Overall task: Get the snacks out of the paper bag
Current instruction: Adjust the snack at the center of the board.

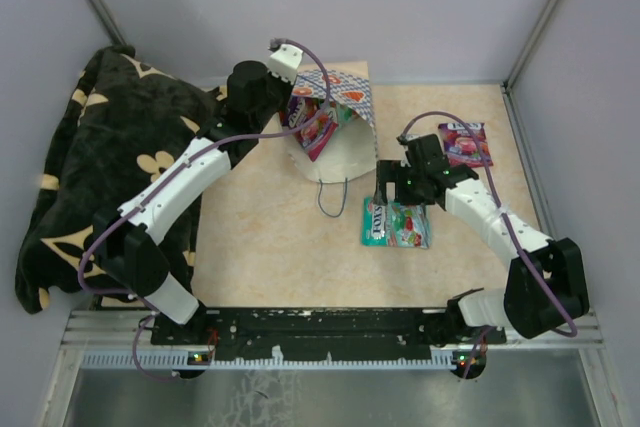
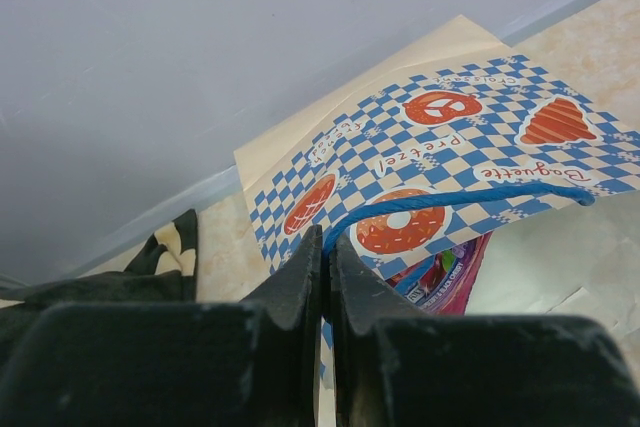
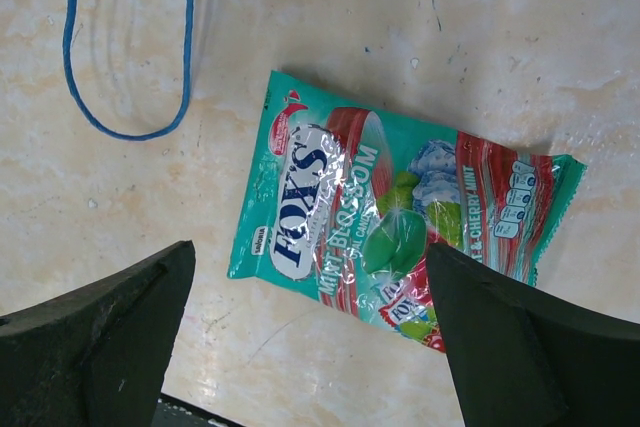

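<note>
The paper bag [image 1: 350,97] lies on its side at the back of the table, its checkered band [image 2: 440,147] lifted. My left gripper [image 2: 328,244] is shut on the bag's upper blue string handle [image 2: 450,199] and holds that side up. A purple-pink snack packet [image 1: 318,129] shows in the bag's mouth [image 2: 450,277]. A teal snack packet [image 1: 395,224] lies flat on the table; my right gripper [image 3: 310,252] hovers above its far edge, open and holding nothing. Another purple-pink packet [image 1: 466,143] lies at the right.
A black floral blanket [image 1: 100,167] is heaped along the left side. The bag's other blue handle loop [image 3: 130,97] rests on the table in front of the bag. Grey walls close in the back and both sides.
</note>
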